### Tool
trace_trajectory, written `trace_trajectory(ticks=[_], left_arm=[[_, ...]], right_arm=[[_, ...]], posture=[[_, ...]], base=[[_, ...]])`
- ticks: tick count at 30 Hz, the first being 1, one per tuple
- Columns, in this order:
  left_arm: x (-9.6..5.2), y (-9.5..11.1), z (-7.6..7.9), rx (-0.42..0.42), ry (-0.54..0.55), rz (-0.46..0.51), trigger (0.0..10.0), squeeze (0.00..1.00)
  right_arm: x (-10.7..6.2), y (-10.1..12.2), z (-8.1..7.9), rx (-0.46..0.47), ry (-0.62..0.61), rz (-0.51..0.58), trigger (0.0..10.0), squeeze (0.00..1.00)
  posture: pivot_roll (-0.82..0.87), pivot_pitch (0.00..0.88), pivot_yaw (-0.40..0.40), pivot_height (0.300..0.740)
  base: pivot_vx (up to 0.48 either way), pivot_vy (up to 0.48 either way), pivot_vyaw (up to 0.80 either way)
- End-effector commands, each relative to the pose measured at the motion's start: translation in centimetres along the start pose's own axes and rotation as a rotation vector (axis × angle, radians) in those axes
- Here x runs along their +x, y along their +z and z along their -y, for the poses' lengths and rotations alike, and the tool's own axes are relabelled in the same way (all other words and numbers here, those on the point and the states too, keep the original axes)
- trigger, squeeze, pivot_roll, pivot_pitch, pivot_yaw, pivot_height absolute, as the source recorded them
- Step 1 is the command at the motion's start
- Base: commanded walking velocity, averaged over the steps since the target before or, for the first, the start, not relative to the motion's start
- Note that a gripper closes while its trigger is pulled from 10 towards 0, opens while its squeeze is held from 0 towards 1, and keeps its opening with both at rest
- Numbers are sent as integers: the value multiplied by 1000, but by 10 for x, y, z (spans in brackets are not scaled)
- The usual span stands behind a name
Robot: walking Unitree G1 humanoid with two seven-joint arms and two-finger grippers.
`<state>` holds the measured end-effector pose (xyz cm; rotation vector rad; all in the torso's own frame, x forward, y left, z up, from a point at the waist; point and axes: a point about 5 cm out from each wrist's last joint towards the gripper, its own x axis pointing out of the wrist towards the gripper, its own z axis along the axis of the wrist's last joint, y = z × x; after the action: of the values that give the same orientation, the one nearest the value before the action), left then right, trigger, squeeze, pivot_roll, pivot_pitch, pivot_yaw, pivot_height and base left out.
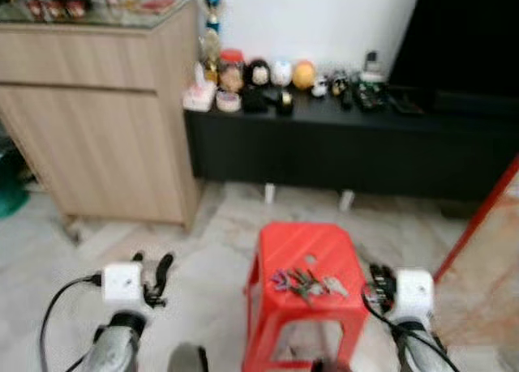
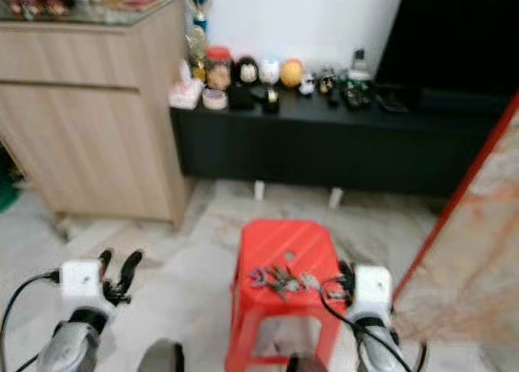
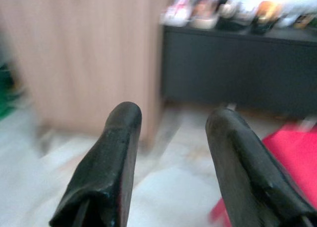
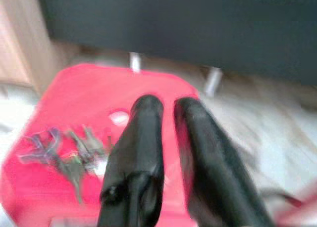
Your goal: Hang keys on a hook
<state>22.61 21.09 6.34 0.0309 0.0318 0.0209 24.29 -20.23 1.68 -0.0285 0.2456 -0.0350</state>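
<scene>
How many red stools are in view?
1. The red stool stands on the floor between the two grippers, before the black cabinet, with the keys on its seat.

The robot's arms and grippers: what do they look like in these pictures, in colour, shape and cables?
Each arm is silver metal and ends in a white, box-shaped wrist block. A black cable loops out from each block. The left gripper and the right gripper each have two long black fingers, thick, with rounded tips and a matte surface. No markings can be made out; the pictures are blurred.
</scene>
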Motion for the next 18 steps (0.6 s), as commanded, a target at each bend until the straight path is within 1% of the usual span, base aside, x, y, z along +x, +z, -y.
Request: trace_trajectory(ticks=[1, 7, 10, 14, 18], left_arm=[[1, -1, -2, 3, 10, -12, 10000, 0], [2, 2, -5, 5, 19, -3, 10000, 0], [0, 1, -5, 3, 14, -14, 10000, 0], [1, -4, -1, 0, -23, -44, 10000, 0], [1, -2, 3, 4, -40, -23, 10000, 0]], right_arm=[[0, -4, -6, 0, 21, -15, 10000, 0], [5, -2, -7, 0, 27, -16, 10000, 0], [8, -3, -6, 13, 22, -22, 10000, 0], [10, -3, -7, 1, 31, -23, 10000, 0], [11, -3, -5, 13, 20, -19, 10000, 0]], posture=[[98, 0, -74, 621], [108, 0, -73, 621], [108, 0, -69, 621], [92, 0, -61, 621], [73, 0, -52, 621]], base=[[0, 0, 0], [0, 0, 0], [0, 0, 0], [0, 0, 0], [0, 0, 0]])
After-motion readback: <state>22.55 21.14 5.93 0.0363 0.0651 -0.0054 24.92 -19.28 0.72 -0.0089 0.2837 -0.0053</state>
